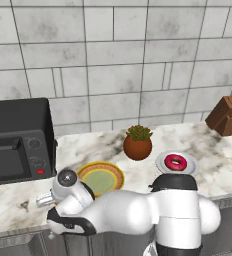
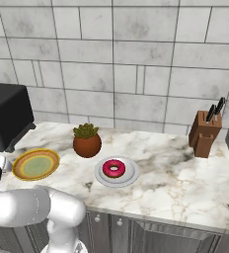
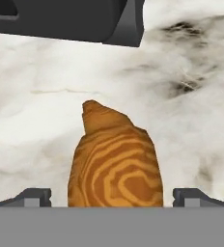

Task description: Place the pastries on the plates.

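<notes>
The croissant (image 3: 115, 159) is golden-brown with darker swirled bands, tapering to a blunt tip away from the camera. In the hand view it lies on the white, grey-veined marble counter (image 3: 191, 120), between the gripper's (image 3: 113, 197) two dark fingertips (image 3: 34, 197). The tips stand wide apart, one on either side of the pastry, with a gap showing on each side; neither touches it. Beyond the croissant, past its tip, runs the dark, rounded bottom edge of the microwave (image 3: 85, 21).

In the left base view the arm (image 1: 138, 212) folds low and reaches out to the robot's left, its wrist (image 1: 68, 182) bent down over the counter in front of the black microwave (image 1: 18, 140); the fingers themselves are hidden there.

Just to the right of the wrist sits the larger plate (image 1: 101, 177), round with a yellow-orange rim and a flat green centre, nothing on it. Further right is a round brown pot (image 1: 137, 146) with a spiky green plant. Well to the right of the gripper, the plain white-grey plate (image 1: 163, 162) carries the ring donut (image 1: 175, 162), glossy with magenta-pink frosting. Farthest right, near the grey tiled wall (image 1: 118, 60), stands a slanted brown wooden knife block (image 2: 204, 133) with dark handles.
</notes>
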